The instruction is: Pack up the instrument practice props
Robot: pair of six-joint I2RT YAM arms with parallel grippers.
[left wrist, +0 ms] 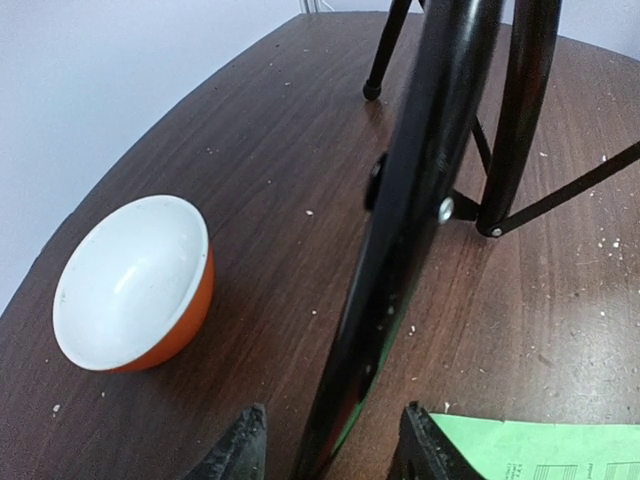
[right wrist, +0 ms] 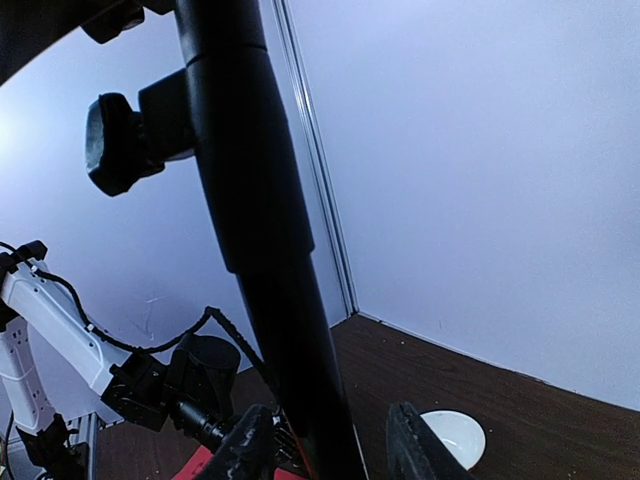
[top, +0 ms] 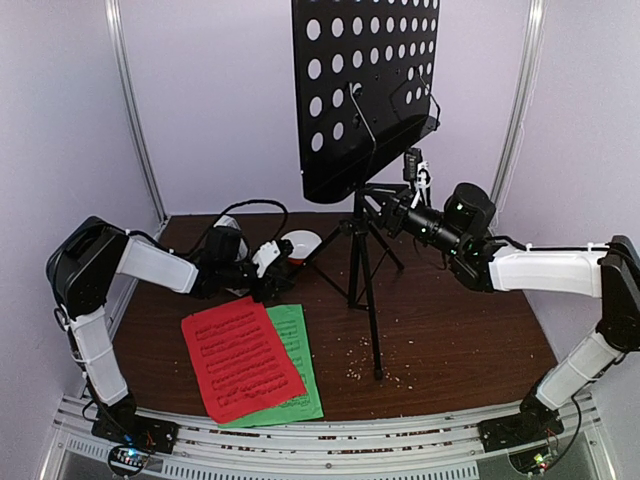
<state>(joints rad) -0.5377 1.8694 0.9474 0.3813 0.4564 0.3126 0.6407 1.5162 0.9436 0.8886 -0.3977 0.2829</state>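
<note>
From above, your music stand stands mid-tabletop; I'd judge it stiff but top-heavy under its perforated desk, so tippy. At the left wrist, the left pincer straddles a slick tripod leg, spread, not gripping. At the right wrist, the right pincer brackets the upright pole, also spread; take hold there.
</note>
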